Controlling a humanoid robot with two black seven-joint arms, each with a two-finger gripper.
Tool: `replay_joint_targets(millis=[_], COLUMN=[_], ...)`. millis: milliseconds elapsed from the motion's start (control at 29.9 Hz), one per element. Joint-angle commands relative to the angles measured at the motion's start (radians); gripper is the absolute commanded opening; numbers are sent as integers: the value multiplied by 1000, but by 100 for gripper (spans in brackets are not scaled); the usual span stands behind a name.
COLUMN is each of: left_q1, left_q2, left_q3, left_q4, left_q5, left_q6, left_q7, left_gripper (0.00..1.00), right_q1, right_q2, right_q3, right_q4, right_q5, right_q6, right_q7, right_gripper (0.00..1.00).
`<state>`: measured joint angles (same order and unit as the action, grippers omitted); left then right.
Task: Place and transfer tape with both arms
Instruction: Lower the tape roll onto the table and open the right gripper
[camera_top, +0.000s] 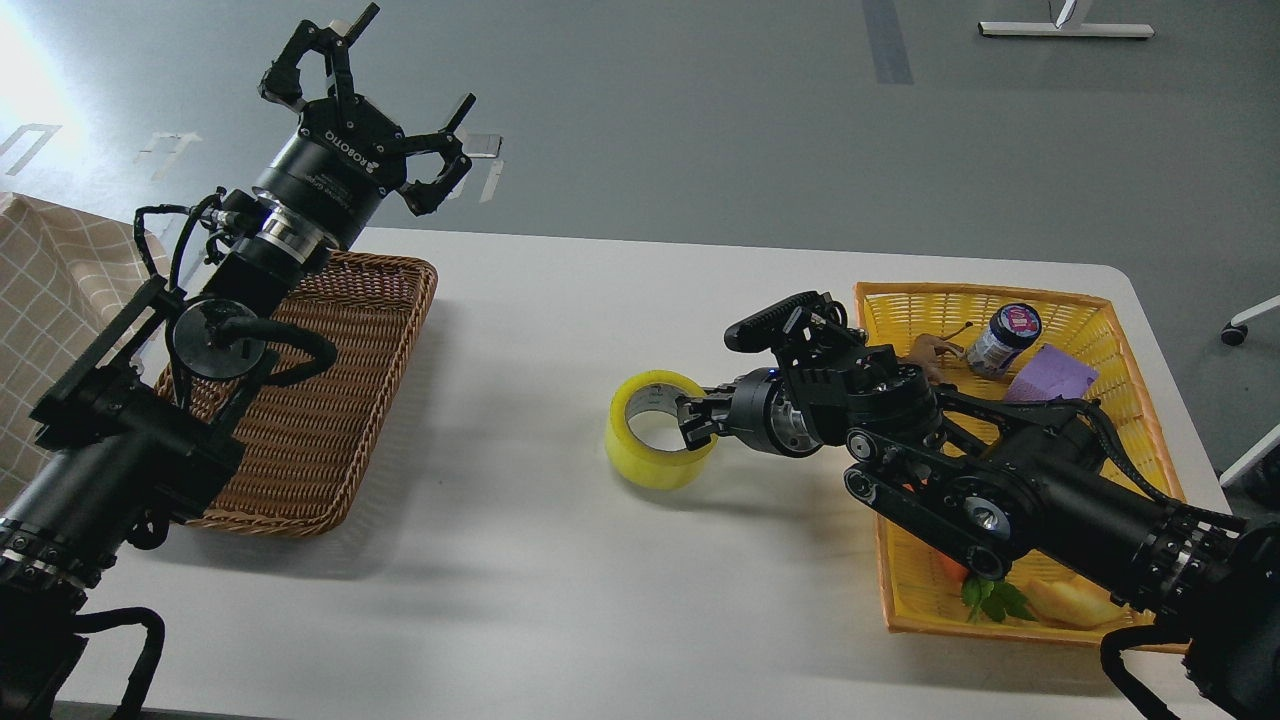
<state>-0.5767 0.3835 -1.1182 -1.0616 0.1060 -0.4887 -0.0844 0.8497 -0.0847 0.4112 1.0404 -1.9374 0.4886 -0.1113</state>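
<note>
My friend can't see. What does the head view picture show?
The right gripper grips the rim of a yellow tape on a white table. The left gripper is open, raised above a brown basket; a yellow basket sits right.

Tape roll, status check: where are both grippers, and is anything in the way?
Right gripper clamped on tape roll rim, roll on table mid-surface. Left gripper open, raised above brown basket. Path between them bare.

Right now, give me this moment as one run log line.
right gripper: shut on tape, on table | left gripper: open, raised, empty | brown basket: empty
</note>
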Motion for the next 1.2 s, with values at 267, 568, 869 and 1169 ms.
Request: replay_joint_targets(millis=[267, 568, 869, 1169], left_q1=[0, 0, 0, 1], left_q2=[0, 0, 1, 1], left_q3=[0, 1, 0, 1], left_q4=[0, 0, 0, 0], left_q5=[0, 0, -2, -3], left_q6=[0, 0, 0, 0], left_q7=[0, 0, 0, 0], left_gripper=[98, 98, 98, 98], right_q1=[0, -1, -11, 2], right_q2=[5, 5, 5, -4], right_q3=[-3, -5, -5, 3], right_q4=[-17, -19, -16, 12], right_q5=[-2, 0, 1, 11], right_q6=[0, 0, 0, 0], right_q7=[-1, 1, 1, 1], right_gripper=[0, 12, 43, 66])
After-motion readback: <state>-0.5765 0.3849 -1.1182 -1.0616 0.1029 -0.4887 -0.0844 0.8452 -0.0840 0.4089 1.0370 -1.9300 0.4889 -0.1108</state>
